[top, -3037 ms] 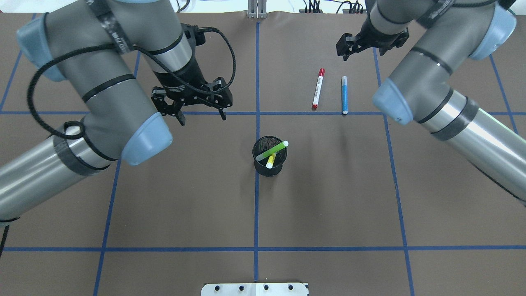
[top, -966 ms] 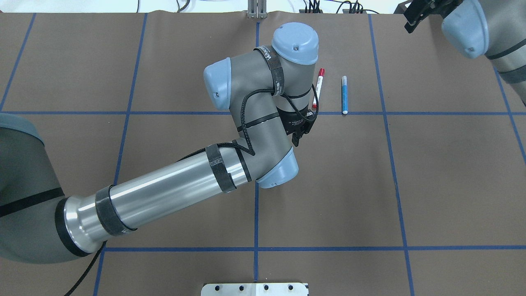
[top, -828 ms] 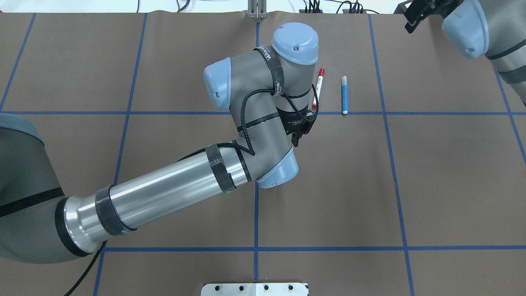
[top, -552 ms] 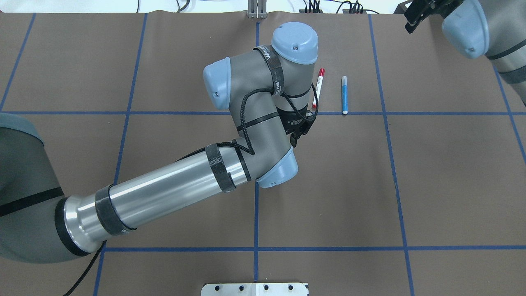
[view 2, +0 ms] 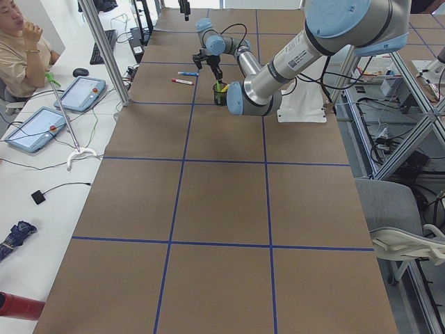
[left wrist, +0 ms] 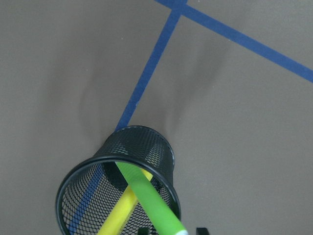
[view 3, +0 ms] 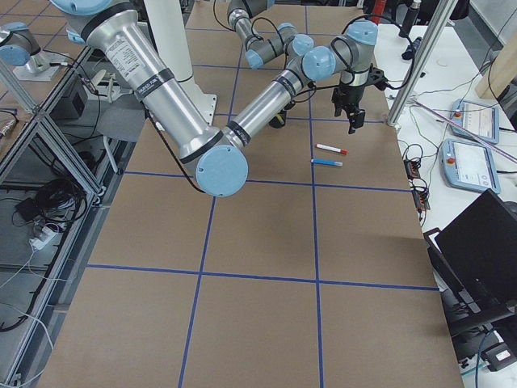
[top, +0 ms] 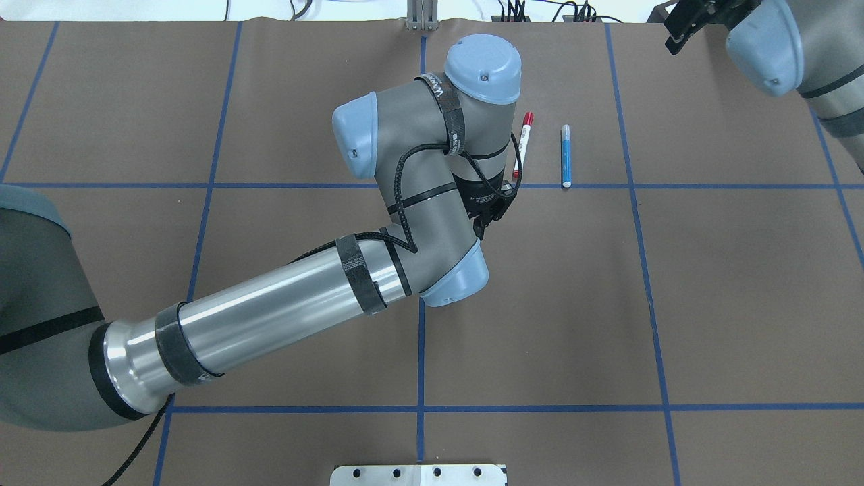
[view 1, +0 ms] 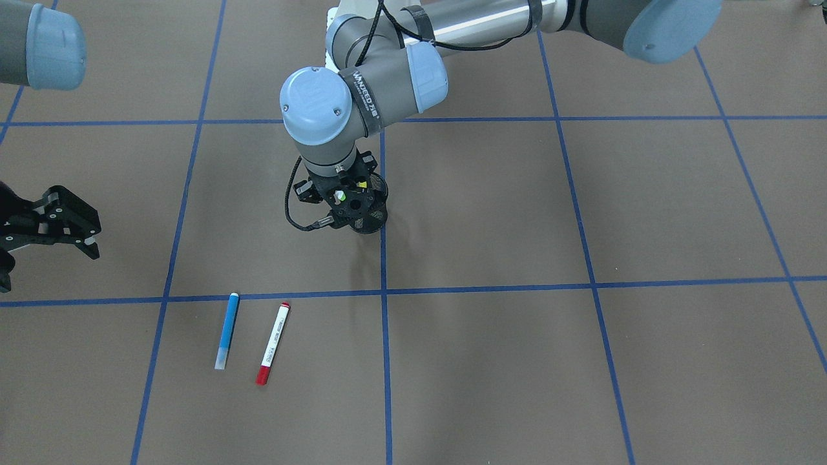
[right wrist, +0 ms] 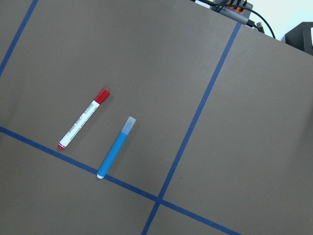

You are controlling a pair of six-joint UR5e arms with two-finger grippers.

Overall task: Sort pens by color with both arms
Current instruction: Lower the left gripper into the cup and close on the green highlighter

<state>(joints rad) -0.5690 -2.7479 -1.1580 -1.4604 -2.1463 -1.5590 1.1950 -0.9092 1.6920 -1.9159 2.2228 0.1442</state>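
Observation:
My left gripper (view 1: 345, 195) hangs straight down over the black mesh cup (view 1: 373, 221). Its fingers (left wrist: 201, 230) show on either side of the green pen (left wrist: 146, 196), closing on its top end. The yellow pen (left wrist: 121, 211) leans in the cup (left wrist: 164, 147) under the green one. In the overhead view the left arm hides the cup. The blue pen (top: 565, 156) and the white pen with red ends (top: 521, 148) lie side by side on the table. My right gripper (view 1: 48, 248) is open and empty, held off beyond them near the table's edge.
Blue tape lines (top: 420, 351) divide the brown table cover into squares. A white mounting plate (top: 418, 474) sits at the robot's edge. Tablets (view 2: 83, 94) and a metal post (view 2: 104, 52) stand along the operators' side, where a person (view 2: 17, 49) sits.
Since three seconds ago my left arm swung in over the cup and my right arm drew back to the far right corner. Over the last second the left arm shifted only slightly.

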